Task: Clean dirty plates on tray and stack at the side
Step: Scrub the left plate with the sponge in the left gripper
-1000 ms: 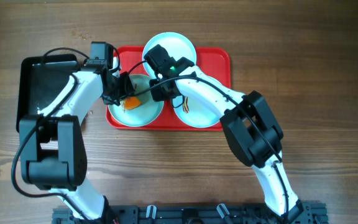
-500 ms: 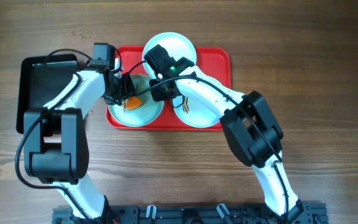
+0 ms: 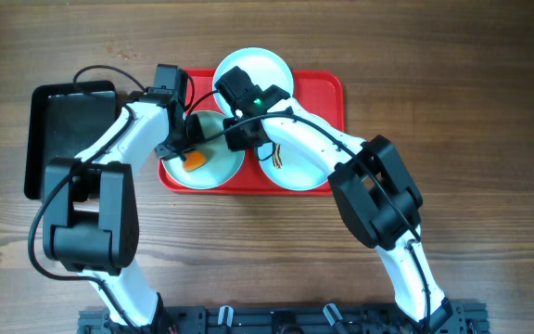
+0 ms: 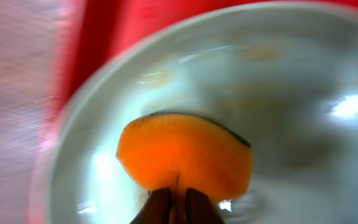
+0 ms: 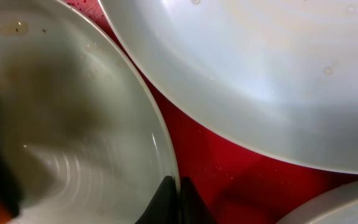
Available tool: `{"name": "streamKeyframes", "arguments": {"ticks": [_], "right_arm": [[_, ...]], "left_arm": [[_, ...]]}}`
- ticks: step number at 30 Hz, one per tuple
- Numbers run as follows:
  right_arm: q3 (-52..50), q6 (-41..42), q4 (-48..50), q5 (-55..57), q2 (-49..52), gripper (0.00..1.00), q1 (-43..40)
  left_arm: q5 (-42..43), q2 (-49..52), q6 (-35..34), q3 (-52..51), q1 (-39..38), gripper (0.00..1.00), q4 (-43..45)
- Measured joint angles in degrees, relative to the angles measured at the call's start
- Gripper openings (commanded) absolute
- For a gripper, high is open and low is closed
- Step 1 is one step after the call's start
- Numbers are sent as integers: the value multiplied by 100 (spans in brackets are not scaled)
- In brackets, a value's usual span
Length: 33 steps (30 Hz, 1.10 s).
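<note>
Overhead shows the tray (image 3: 330, 93) lying lengthwise left-right

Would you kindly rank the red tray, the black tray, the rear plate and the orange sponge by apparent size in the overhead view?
1. red tray, clearly the largest.
2. black tray, partly hidden.
3. rear plate, partly hidden.
4. orange sponge, by far the smallest.

Blur smears the plate (image 4: 291, 81) rim and tray (image 4: 120, 25) in the left wrist view.
</note>
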Motion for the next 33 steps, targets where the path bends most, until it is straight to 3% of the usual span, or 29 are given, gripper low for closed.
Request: {"name": "streamKeyframes", "arguments": {"ticks": [5,11,20,33], "right_arm": [[2,0,0,-7,0,4,0],[0,0,-15,-28,0,4,0],[2,2,-35,-26,0,4,-7],[0,2,-33,-48,0,4,-17]], "left_arm": [[-966,-15,2,0,-20,4,-297],[-1172,-142,0,33,-131,4,-313],[68,-560,-2,142,-214,4,511],[979,188,-177,155,-214,4,1093]]}}
